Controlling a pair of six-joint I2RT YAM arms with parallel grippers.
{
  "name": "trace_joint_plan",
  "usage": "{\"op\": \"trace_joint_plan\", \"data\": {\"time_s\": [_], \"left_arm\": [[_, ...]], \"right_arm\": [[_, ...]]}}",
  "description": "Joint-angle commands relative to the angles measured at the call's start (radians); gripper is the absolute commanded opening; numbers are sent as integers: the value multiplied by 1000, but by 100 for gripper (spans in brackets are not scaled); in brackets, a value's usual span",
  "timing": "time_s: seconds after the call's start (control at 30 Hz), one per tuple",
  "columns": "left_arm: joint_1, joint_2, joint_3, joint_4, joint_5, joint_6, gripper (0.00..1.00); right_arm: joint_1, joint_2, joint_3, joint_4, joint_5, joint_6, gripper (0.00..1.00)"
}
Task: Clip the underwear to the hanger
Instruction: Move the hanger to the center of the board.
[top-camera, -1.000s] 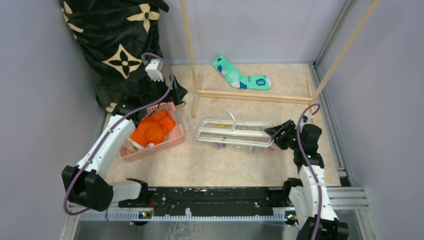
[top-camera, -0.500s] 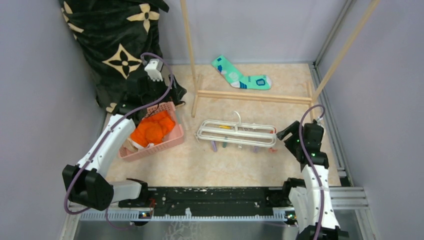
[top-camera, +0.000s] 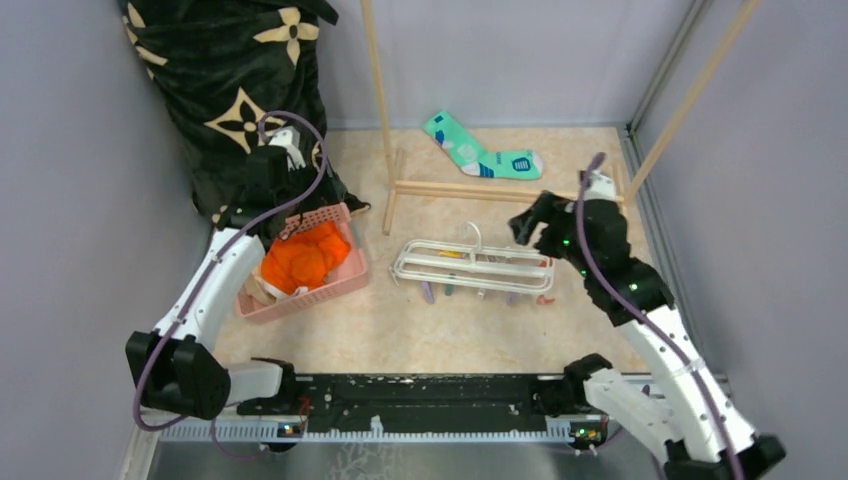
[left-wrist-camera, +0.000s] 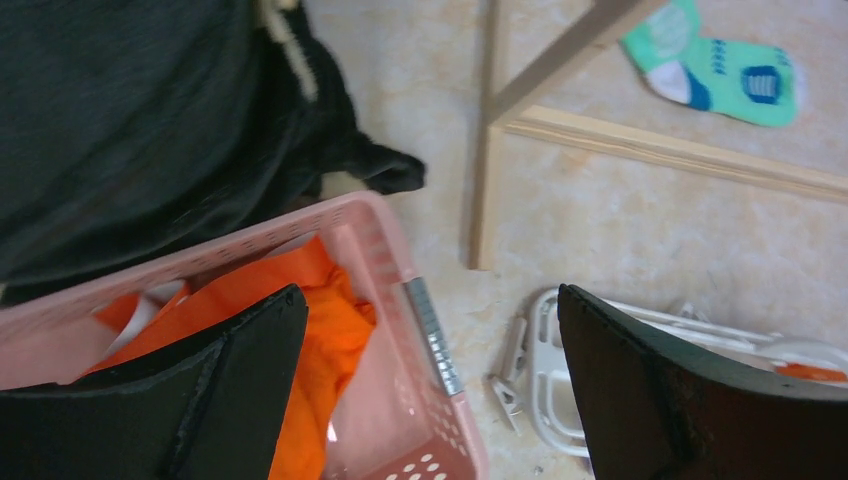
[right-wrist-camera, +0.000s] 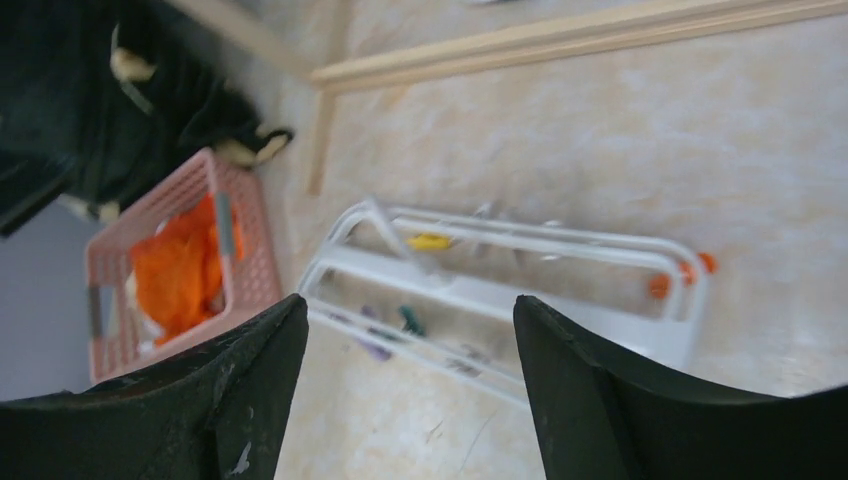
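Reading from the near edge outward, the task stands at its start: nothing is clipped, and neither arm holds anything. The marbled beige table (top-camera: 450, 335) is smooth and hard. On it the hanger (top-camera: 475, 265) lies flat, well right of the basket (top-camera: 345, 282). It is a white rectangular frame of rigid plastic bars with a curved hook at the middle, and its small clothespins (top-camera: 430, 292) in purple, green, yellow and orange are splayed along the sides. The underwear (top-camera: 305, 258) is a soft, bright orange knit, bunched into a crumpled mound inside the pink perforated plastic basket, apart from the hanger. The left gripper (left-wrist-camera: 430, 292) hangs above the basket's far right corner with its jaws spread wide and empty. The right gripper (right-wrist-camera: 410, 300) hangs above the hanger, raised clear of it, jaws likewise parted and empty. Beyond stands a rack (top-camera: 500, 190) of pale, square-edged wooden poles, with a teal patterned sock (top-camera: 480, 155) lying flat behind its base rail. A dark plush blanket (top-camera: 230, 90) with cream flower shapes slumps in the far left corner. Remaining steps, by judgement: lift the underwear out, carry it to the hanger, open a pin and close it on the fabric edge.
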Motion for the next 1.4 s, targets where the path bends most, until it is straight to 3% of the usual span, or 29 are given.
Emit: {"op": "trace_joint_plan", "data": {"time_s": [0.0, 0.13, 0.3, 0.53, 0.8, 0.97, 1.07, 1.23, 1.37], "left_arm": [[39, -7, -10, -123, -135, -65, 100], [41, -49, -26, -190, -236, -81, 100], [42, -124, -76, -236, -346, -109, 100], [50, -132, -81, -295, -403, -135, 100], [59, -120, -75, -334, -419, -153, 99], [63, -121, -100, -320, -392, -139, 85], [63, -99, -107, -329, -346, -132, 82], [63, -93, -121, -406, -320, -175, 86], [63, -148, -175, -423, -248, -225, 89]], "right_arm": [[380, 146, 111, -18, 294, 61, 75], [675, 315, 137, -36, 404, 206, 72], [808, 490, 113, -79, 420, 352, 70], [790, 595, 42, -46, 436, 370, 68], [623, 665, 5, 98, 413, 282, 67], [539, 714, 32, 198, 371, 197, 66], [523, 769, 69, 254, 376, 121, 67], [479, 840, 92, 381, 376, 43, 68], [436, 875, 87, 515, 274, -41, 69]]}}
